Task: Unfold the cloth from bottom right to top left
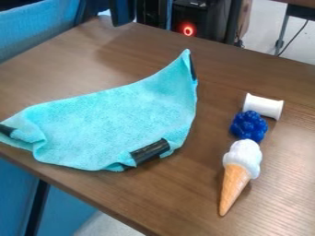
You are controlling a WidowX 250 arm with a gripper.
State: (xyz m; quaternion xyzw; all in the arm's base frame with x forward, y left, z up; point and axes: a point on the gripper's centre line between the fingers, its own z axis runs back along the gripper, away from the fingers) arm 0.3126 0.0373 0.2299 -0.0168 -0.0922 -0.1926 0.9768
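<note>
Turquoise cloth (117,120), partly folded, spreads over the wooden table (271,209) beside a toy ice-cream cone (237,173), then a blue berry cluster (249,126), then a white spool (263,106). The pincer is open, but I can't tell its side of the cloth.

The camera view looks from above the bench (277,184), on a downward slant that takes in the bench's top and carries on past its far edge to a dark case (209,18) and the pale floor (265,27) behind. It faces the bench askew, so the bench's far corner sits in the upper left and its edges run obliquely across the view. It stands fairly near: the bench takes up most of the view and runs out of it at the right and lower right, while beside the bench's lower-left edge it looks down past the top to blue panels (64,207)
</note>
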